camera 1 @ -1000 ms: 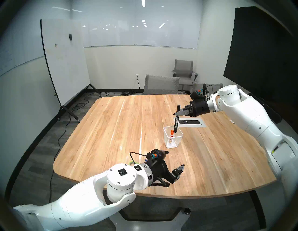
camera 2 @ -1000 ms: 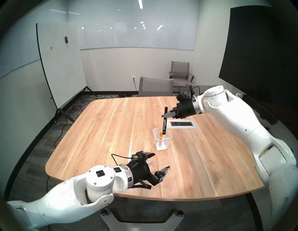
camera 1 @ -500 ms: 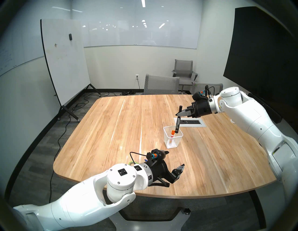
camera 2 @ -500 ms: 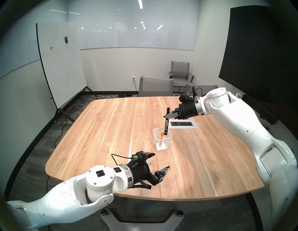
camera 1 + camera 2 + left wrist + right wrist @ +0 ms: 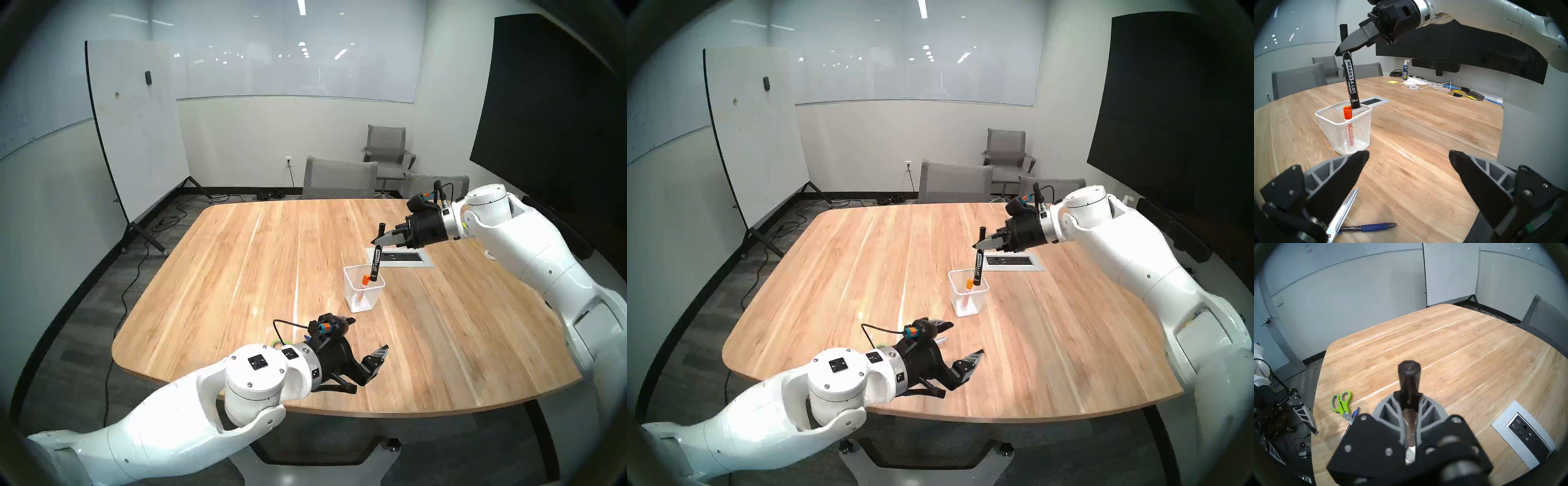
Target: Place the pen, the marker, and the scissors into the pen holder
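Note:
The white mesh pen holder (image 5: 364,288) (image 5: 1344,125) stands right of the table's middle, with an orange-capped marker (image 5: 1348,113) upright inside. My right gripper (image 5: 376,240) is shut on the black marker (image 5: 375,263) (image 5: 1351,81), which hangs slightly tilted with its lower end at the holder's far rim. My left gripper (image 5: 368,334) (image 5: 1407,152) stands open and empty near the front edge. Beneath it lie the scissors (image 5: 1341,404) with green handles and the blue pen (image 5: 1373,227), the pen crossing under the blades (image 5: 1345,208).
A metal power outlet panel (image 5: 400,257) is set into the table behind the holder. Grey chairs (image 5: 339,178) stand at the far edge. A spray bottle (image 5: 1405,69), white cables (image 5: 1429,84) and tape rolls (image 5: 1458,93) clutter the table's right end.
My right gripper has shifted a little to the right with the black marker, carrying its lower end toward the holder's far right rim. The left arm has not moved.

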Robot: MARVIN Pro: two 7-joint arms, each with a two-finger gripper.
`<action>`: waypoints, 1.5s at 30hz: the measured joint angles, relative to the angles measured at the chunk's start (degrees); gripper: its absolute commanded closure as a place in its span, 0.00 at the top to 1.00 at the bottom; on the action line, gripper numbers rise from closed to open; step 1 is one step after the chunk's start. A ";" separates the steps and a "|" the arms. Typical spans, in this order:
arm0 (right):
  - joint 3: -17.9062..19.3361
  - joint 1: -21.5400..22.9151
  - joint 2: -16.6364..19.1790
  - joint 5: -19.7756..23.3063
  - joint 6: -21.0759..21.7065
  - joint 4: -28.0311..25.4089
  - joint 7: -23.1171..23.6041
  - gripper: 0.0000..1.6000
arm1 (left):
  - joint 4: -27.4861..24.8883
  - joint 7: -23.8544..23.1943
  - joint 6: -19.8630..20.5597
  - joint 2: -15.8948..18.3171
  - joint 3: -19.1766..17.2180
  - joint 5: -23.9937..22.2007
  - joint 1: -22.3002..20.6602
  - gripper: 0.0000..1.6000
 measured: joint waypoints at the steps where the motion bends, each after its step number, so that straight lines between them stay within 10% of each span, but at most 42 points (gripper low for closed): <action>1: 0.01 -0.01 0.01 0.01 0.01 -0.03 0.03 0.00 | 0.00 0.00 0.00 0.00 0.00 0.00 0.00 1.00; 45: 1.51 -0.70 0.25 0.49 1.26 -0.36 0.08 0.00 | -0.01 0.00 0.00 0.00 0.00 0.00 0.00 1.00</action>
